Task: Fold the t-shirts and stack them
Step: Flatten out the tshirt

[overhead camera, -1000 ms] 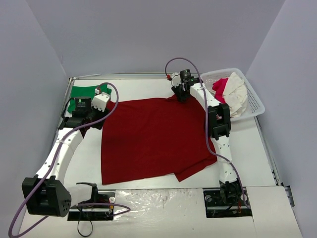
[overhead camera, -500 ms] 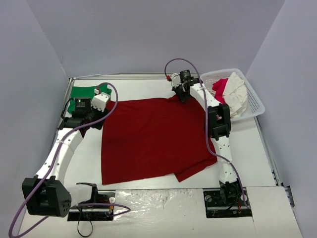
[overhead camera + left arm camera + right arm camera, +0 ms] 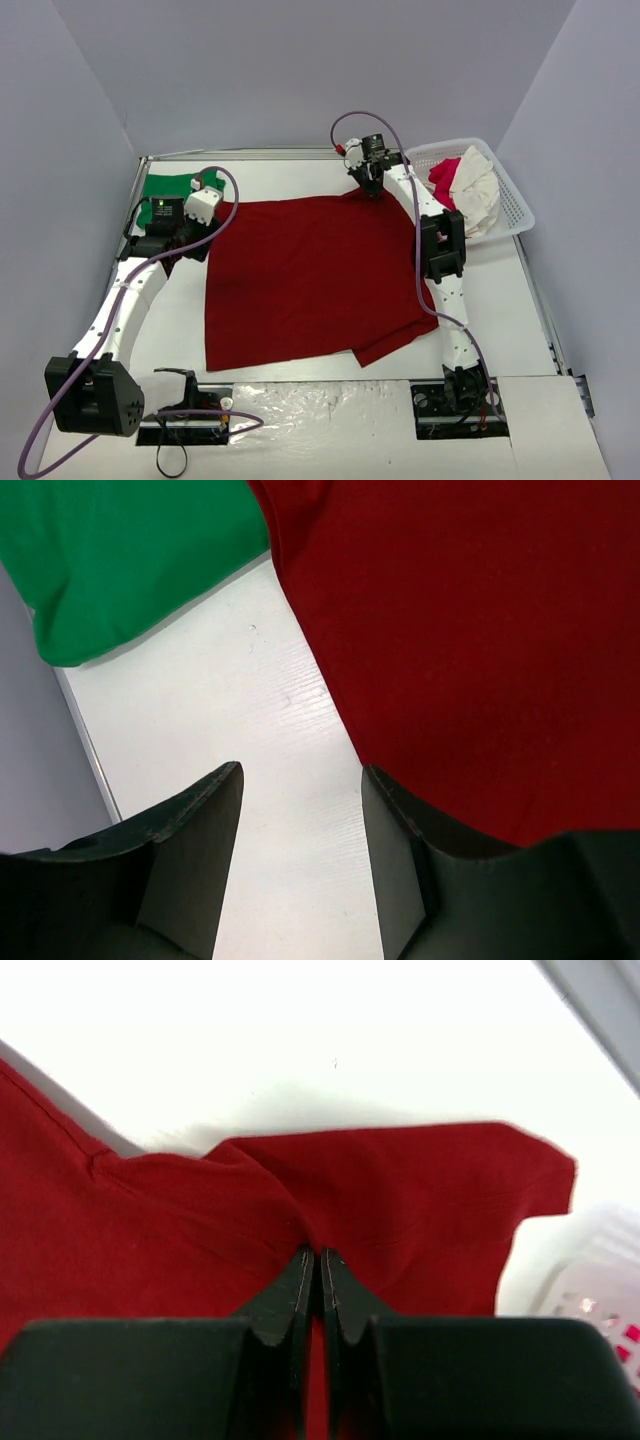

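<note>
1. Right gripper [image 3: 320, 1252] pinches the dark red t-shirt [image 3: 310, 280], spread mid-frame, at its upper edge.
2. Left gripper [image 3: 300, 770] gapes empty beside it; green t-shirt [image 3: 165, 187] sits upper left.
3. First fold starting; the left likely needs its own grip.

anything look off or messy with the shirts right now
The large dark red cloth t-shirt is not lying flat. A flap juts out askew at its near right corner, and its far right corner is bunched up where the right hand pinches it. Nothing looks torn or spilled.
</note>
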`<control>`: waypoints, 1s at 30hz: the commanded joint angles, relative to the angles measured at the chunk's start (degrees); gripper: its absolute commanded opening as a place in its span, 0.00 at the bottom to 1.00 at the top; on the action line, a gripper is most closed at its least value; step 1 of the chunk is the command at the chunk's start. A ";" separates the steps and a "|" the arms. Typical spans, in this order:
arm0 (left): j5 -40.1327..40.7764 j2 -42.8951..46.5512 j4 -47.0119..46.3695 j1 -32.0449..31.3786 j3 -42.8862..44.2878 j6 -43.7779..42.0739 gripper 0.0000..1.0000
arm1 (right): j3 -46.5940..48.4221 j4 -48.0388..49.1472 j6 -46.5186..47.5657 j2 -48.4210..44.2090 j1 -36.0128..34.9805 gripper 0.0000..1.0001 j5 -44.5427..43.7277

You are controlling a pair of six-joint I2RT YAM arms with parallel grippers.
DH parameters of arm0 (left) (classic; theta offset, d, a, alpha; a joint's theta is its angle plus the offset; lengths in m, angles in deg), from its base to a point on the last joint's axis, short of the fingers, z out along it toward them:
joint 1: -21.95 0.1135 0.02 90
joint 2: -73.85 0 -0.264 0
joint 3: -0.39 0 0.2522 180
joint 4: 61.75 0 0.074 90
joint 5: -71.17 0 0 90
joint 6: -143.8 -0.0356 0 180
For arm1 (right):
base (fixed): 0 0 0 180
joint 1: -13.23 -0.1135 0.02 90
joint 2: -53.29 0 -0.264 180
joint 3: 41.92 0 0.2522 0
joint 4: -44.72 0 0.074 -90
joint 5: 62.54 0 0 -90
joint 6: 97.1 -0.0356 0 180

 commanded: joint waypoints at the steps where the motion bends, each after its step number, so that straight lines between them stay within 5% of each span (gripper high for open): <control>1: -0.29 0.33 -0.24 0.52 0.63 0.22 0.50 | 2.70 1.49 2.08 -3.97 -1.29 0.00 -2.47; 30: -1.35 -2.48 0.55 2.01 0.28 -0.04 0.50 | 5.69 21.09 17.02 8.33 -7.88 0.00 -17.85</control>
